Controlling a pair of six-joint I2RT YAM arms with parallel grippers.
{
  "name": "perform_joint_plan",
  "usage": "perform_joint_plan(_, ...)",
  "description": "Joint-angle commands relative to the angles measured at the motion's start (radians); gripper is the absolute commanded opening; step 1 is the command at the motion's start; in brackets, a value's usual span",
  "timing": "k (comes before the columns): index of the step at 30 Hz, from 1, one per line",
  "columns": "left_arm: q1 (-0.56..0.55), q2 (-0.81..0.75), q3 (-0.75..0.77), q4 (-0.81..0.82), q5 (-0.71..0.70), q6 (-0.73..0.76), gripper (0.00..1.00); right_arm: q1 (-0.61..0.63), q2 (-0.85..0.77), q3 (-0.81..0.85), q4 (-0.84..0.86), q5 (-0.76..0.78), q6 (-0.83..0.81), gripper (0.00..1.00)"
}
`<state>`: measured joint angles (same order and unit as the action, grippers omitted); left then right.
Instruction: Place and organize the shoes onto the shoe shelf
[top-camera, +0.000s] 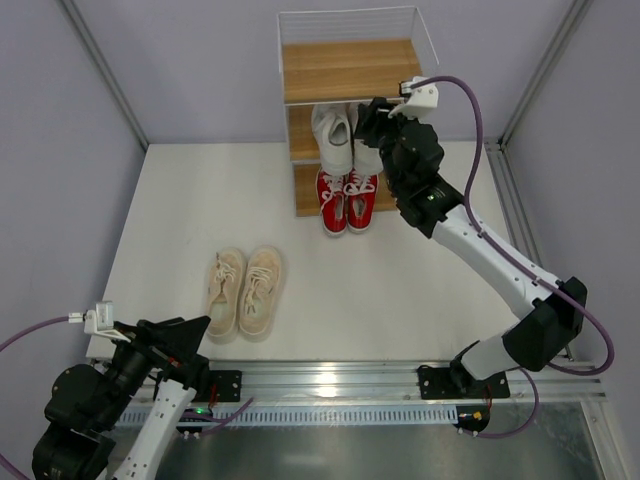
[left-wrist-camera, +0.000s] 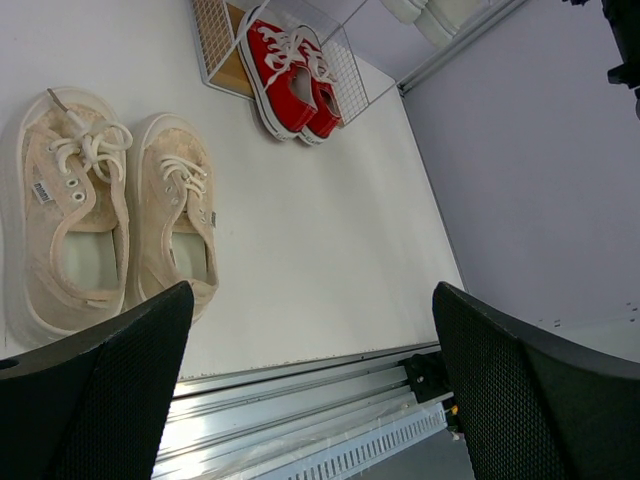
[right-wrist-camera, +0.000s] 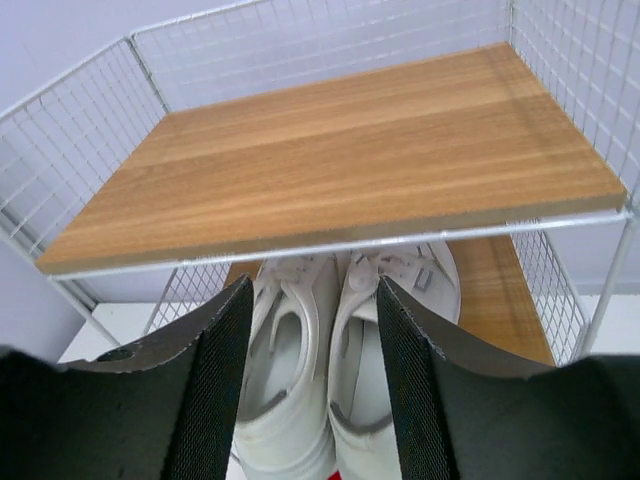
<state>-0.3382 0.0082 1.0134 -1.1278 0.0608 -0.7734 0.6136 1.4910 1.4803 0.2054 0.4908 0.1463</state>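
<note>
Hovering right tool (right-wrist-camera: 312, 385) over white pair (right-wrist-camera: 345, 350)

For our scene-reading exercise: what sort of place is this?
Probably a robotics lab test cell: a left arm and right arm bolted to a metal rail, plain enclosing walls, and a shoe shelf staged on a white table.

- Left arm (top-camera: 95, 400): folded low over its base at the near edge. Left gripper (left-wrist-camera: 312, 300): pointing forward, nearly level, jaws spread wide.
- Right arm (top-camera: 500, 270): stretched far forward, elbow raised. Right gripper (right-wrist-camera: 315, 385): jaws parted about halfway.
</note>
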Motion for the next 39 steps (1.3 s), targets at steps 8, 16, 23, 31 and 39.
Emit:
perform_joint_plan(8,0.002,-0.053,0.019,0.016,-0.001,0.013,1.0,0.268,-0.38,-0.4,0.051,0.176,0.019,0.57)
perform_joint_plan(16,0.001,-0.053,-0.006,0.063,0.014,-0.001,1.0,0.616,-0.258,-0.476,-0.142,0.217,0.235,0.75)
perform_joint_plan(23,0.001,-0.053,0.036,-0.026,-0.052,0.0,1.0,0.732,0.023,-0.333,-0.172,0.057,0.441,0.76)
perform_joint_plan(31,0.001,-0.053,0.097,-0.115,-0.142,0.022,1.0,0.776,0.239,-0.201,-0.196,-0.023,0.564,0.76)
perform_joint_plan(39,0.002,-0.054,0.087,-0.121,-0.144,0.037,1.0,0.801,0.328,-0.141,-0.482,0.133,0.769,0.76)
